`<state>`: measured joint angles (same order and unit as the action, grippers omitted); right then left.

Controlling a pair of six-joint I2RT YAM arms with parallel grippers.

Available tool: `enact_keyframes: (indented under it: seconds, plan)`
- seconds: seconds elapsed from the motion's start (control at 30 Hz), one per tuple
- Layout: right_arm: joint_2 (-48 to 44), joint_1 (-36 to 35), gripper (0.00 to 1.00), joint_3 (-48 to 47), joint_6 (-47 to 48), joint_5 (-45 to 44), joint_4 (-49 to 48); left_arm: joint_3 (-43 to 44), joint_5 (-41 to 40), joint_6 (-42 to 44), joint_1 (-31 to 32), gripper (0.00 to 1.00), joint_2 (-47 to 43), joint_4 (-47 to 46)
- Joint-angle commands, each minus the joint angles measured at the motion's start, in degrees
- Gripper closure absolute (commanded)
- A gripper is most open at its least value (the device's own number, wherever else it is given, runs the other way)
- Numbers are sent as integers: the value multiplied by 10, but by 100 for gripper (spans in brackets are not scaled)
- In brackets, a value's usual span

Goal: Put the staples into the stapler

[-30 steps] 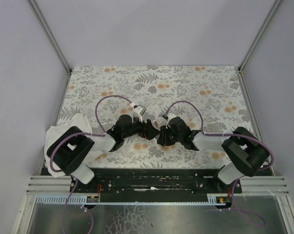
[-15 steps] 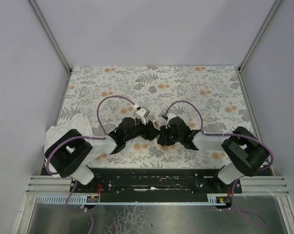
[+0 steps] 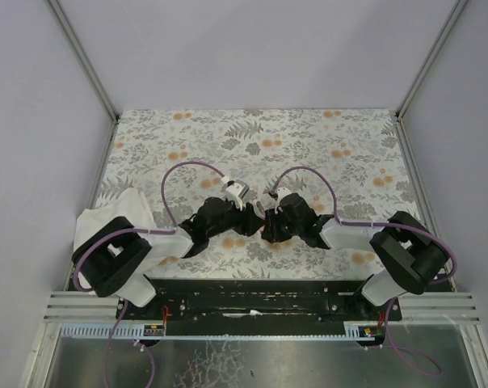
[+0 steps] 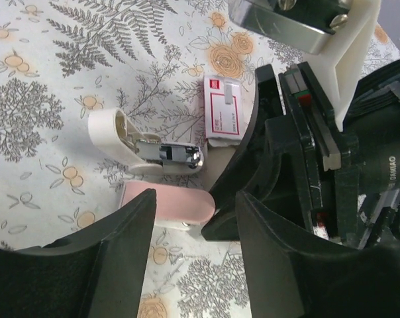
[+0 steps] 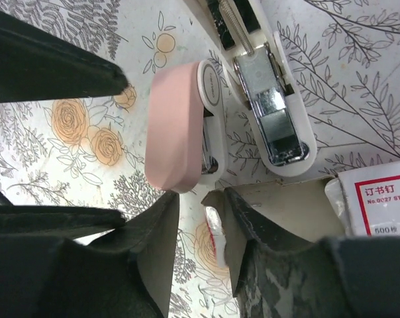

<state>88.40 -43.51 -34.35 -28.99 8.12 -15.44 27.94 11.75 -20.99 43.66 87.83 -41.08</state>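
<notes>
One open stapler (image 4: 161,154), one staple box (image 4: 224,114). Left arm (image 3: 218,217), right arm (image 3: 299,220) low, converging. Left jaws half-wide; right jaws narrow, grip unclear.

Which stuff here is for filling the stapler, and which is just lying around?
For the job:
- stapler, lying open
- white staple box
- tan tray next to the box

Just lying about:
- white cloth, far left
</notes>
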Motion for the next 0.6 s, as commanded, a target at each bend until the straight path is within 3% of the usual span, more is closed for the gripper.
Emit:
enact_keyframes:
  seconds: [0.0, 0.27, 0.57]
  plan:
    - [-53, 1, 56, -19, 49, -25, 13, -17, -14, -25, 24, 45, -71, 26]
    - [-148, 1, 33, -58, 146, -21, 131, -41, -66, -60, -46, 26, -208, 123]
    - [-28, -21, 28, -154, 206, -100, 150, -64, -72, -184, -105, 17, -296, 221]
